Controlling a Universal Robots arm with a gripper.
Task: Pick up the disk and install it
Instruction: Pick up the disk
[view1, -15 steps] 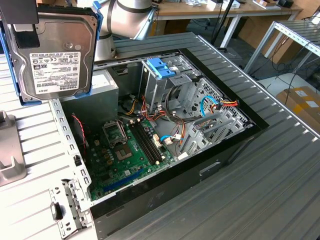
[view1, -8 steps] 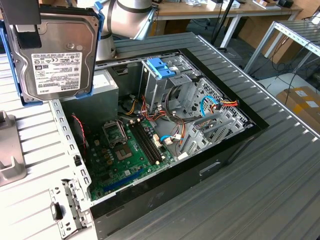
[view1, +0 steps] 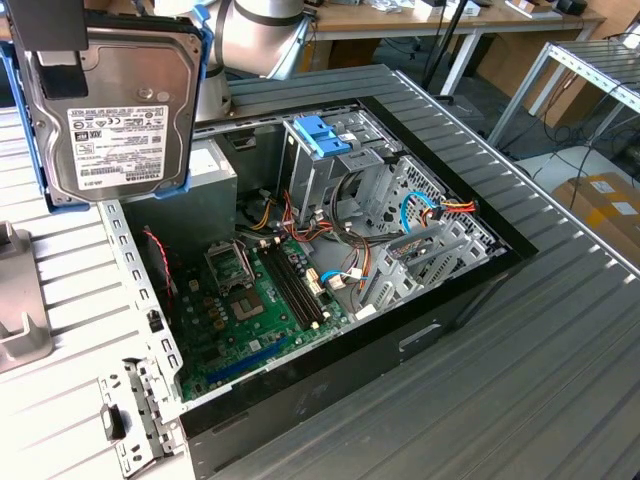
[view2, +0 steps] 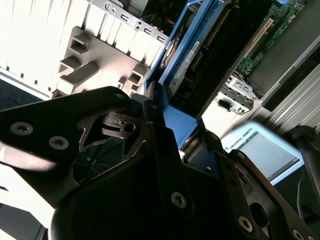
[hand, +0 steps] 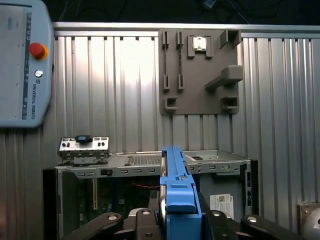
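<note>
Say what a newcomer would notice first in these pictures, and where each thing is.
The disk, framed by its blue bracket, hangs upright and large at the exterior view's upper left; in the first wrist view the gripper is shut on its edge. Across the middle of the exterior view lies an open computer case, its green motherboard exposed.

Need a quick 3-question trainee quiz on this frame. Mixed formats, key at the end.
1. True or false: the disk already sits inside the open computer case.
2. Pick one. The end effector is: A) open, B) shut on the disk, C) shut on a cable.
3. Fill in: the plastic bracket along the disk's edges is ____.

Key: 1 false, it is held up in the air beside the case; 2 B; 3 blue.
</note>
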